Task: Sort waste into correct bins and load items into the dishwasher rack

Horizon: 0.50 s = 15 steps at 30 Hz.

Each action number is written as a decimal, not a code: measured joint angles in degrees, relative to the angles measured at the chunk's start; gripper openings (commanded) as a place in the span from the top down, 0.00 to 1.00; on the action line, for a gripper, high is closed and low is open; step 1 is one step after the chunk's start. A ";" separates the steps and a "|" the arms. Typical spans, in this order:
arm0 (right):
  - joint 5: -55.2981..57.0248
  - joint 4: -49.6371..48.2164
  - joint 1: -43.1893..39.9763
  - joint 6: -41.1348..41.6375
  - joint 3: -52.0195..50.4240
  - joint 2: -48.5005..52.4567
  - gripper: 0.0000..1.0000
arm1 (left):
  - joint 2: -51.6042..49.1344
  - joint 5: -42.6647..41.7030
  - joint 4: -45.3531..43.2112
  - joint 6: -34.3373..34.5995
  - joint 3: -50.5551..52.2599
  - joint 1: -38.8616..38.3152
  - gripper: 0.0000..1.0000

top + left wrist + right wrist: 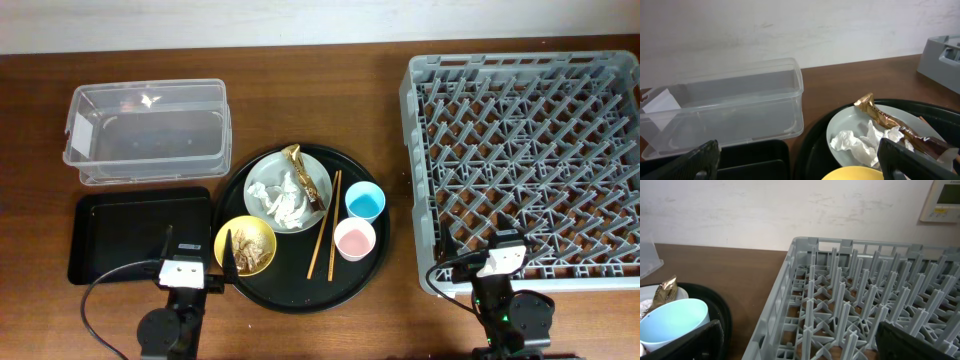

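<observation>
Both arms sit at the near edge of the counter (300, 90).

Left gripper (797, 145): jaws spread wide, empty, over the join between the shallow black tray (110, 240) and the round tray (300, 290).
Right gripper (797, 327): jaws wide, empty, at the near-left corner of the rack (415, 150).

Nothing sorted yet. The tissue (285, 200) and wrapper (305, 175) lie touching on the plate (262, 172). The scraps (252, 250) are in the yellow bowl (228, 235). The chopsticks (325, 225) lie between the plate and the blue cup (365, 202) and pink cup (354, 240). The clear tub (148, 88) shows no waste.

Risks, as I judge them:
- Left jaws are close over the bowl; a careless descent could tip it and scatter crumbs.
- Pinching the tissue may drag the wrapper along into the wrong bin.
- A sweep across the round tray could roll the chopsticks.
- The right arm could clip the rack wall.
</observation>
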<state>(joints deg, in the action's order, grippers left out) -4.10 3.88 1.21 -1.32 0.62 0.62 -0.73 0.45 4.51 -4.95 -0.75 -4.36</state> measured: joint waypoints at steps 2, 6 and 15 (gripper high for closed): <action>0.00 0.00 0.00 0.02 0.00 0.00 0.02 | 0.00 0.00 0.00 -0.02 0.00 0.00 0.01; 0.00 0.00 0.00 0.02 0.00 0.00 0.02 | 0.00 0.00 0.00 0.00 0.00 0.00 0.01; -0.02 0.00 0.00 -0.02 0.00 0.00 0.02 | 0.00 0.00 -0.11 0.00 0.02 0.00 0.01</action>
<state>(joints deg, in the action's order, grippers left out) -4.12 3.88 1.21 -1.34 0.62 0.62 -0.73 0.45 4.40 -4.95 -0.73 -4.36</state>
